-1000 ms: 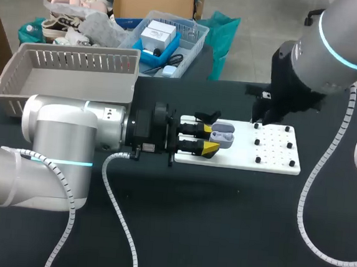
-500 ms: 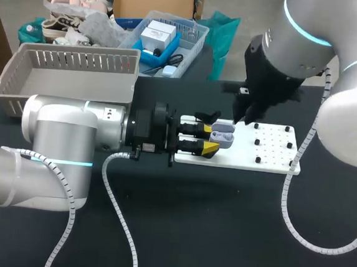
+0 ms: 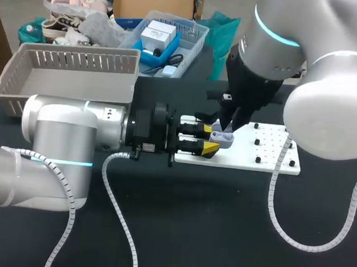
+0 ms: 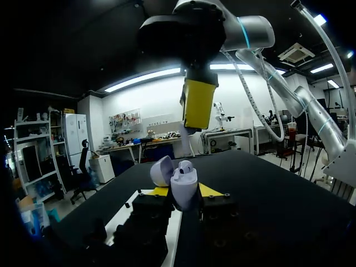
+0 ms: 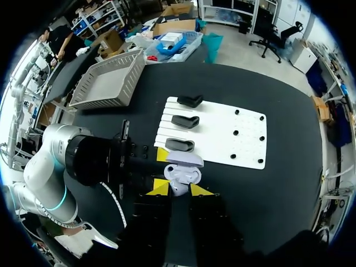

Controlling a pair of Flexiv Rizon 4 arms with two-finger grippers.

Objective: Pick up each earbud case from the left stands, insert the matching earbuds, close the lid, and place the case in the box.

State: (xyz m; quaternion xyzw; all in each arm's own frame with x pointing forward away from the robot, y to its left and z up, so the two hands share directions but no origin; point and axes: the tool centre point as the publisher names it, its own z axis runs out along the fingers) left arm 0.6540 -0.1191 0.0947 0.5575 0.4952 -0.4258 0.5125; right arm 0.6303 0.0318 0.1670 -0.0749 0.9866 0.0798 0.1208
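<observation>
While the grey basket sits at the far left of the worktop with no case showing in it, our left arm lies low and level beside it, reaching toward the middle. Left pincer is clamped narrow on the earbud case, one yellow tip on each side, lid hinged open. We read that hold as a fixture: the case is kept over the left end of the white board, mouth up, so the other arm can load from above. Left wrist view suggests one bud is already seated in it; not certain.

Right arm comes in from the right and reaches toward the middle. Right pincer points straight down over the open case, tips close together on a small white piece we take for an earbud. Step in hand, as we judge it: inserting that bud. Lid close and basket drop not yet done.

Around: three black stands in a row on the board's left part, all bare. Small black pegs on its right part, well apart from the case.

In the way: the raised lid sits just beside the descent line, and the left tips flank the case closely, so little side room for the right tips.
</observation>
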